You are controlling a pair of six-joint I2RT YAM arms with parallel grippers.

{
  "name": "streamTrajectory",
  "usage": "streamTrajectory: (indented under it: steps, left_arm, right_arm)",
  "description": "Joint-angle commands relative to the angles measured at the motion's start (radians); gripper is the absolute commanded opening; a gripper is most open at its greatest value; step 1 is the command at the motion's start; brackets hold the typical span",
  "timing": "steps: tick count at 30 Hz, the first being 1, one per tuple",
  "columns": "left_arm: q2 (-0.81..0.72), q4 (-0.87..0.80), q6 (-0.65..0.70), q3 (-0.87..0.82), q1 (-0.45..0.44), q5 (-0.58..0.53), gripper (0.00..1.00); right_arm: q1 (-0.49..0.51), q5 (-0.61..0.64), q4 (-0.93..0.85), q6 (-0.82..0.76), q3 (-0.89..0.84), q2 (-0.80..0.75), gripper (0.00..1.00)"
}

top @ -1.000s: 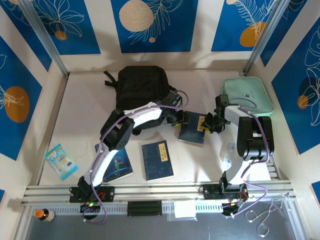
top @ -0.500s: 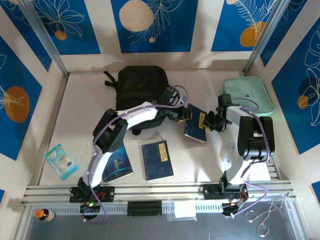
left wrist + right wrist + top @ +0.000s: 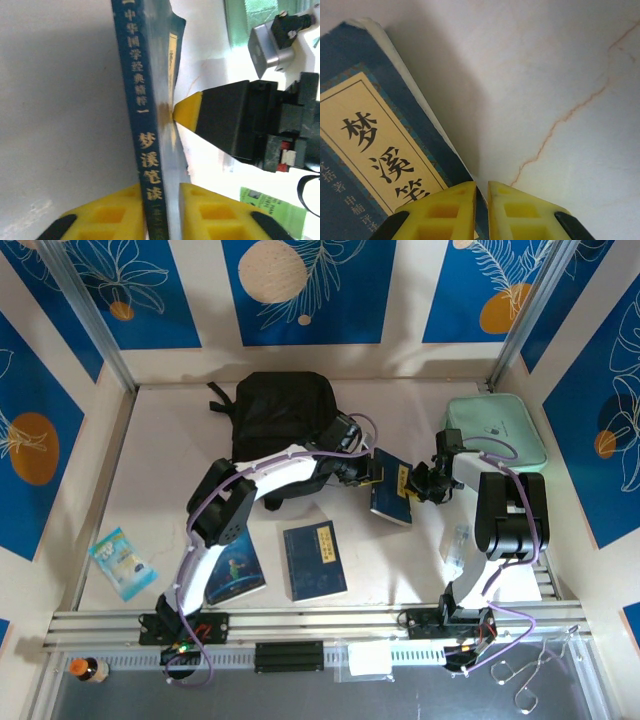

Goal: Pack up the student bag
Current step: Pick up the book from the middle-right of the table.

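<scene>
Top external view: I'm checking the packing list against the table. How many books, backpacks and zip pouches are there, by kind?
Books: 3
Black backpack: 1
Mint-green pouch: 1
Total: 5

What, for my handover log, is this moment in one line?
left gripper: grips blue book | right gripper: pinches its edge | student bag: book not inside

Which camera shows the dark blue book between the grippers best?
Left wrist view: the dark blue book is close up, spine lettering readable, in the left gripper. Top view has it small and tilted; right wrist view catches part of its cover label.
</scene>
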Motion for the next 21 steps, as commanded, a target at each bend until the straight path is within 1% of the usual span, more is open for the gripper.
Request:
streamTrajectory:
  steps: [1,3,4,7,10,13,16,18,21]
  left_arm:
    - [0.013,-0.046,0.023,0.051,-0.004,-0.026,0.15]
    - [0.005,-0.055,0.032,0.055,0.000,-0.038,0.09]
    - [-0.002,-0.059,0.039,0.057,0.005,-0.046,0.05]
    - [-0.050,-0.060,0.078,0.047,0.024,-0.084,0.00]
    - [-0.120,-0.056,0.126,0.027,0.044,-0.135,0.00]
    - [-0.189,-0.027,0.141,-0.010,0.077,-0.167,0.00]
    - [-0.274,0.053,0.114,-0.084,0.124,-0.182,0.00]
    - [-0.334,0.123,0.078,-0.141,0.157,-0.188,0.00]
    - [-0.417,0.258,-0.015,-0.237,0.210,-0.202,0.00]
  right_arm:
    - [0.005,-0.018,-0.005,0.019,-0.026,-0.026,0.16]
    - [0.004,-0.018,0.003,0.021,-0.032,-0.047,0.19]
    - [0.003,-0.020,0.008,0.021,-0.039,-0.063,0.22]
    - [0.001,-0.047,0.035,0.030,-0.058,-0.122,0.30]
    - [0.000,-0.119,0.097,0.053,-0.085,-0.196,0.39]
    - [0.002,-0.220,0.211,0.103,-0.128,-0.272,0.50]
    - [0.008,-0.317,0.338,0.176,-0.159,-0.324,0.58]
    - [0.022,-0.367,0.410,0.224,-0.163,-0.332,0.64]
    - [0.052,-0.425,0.524,0.301,-0.163,-0.327,0.73]
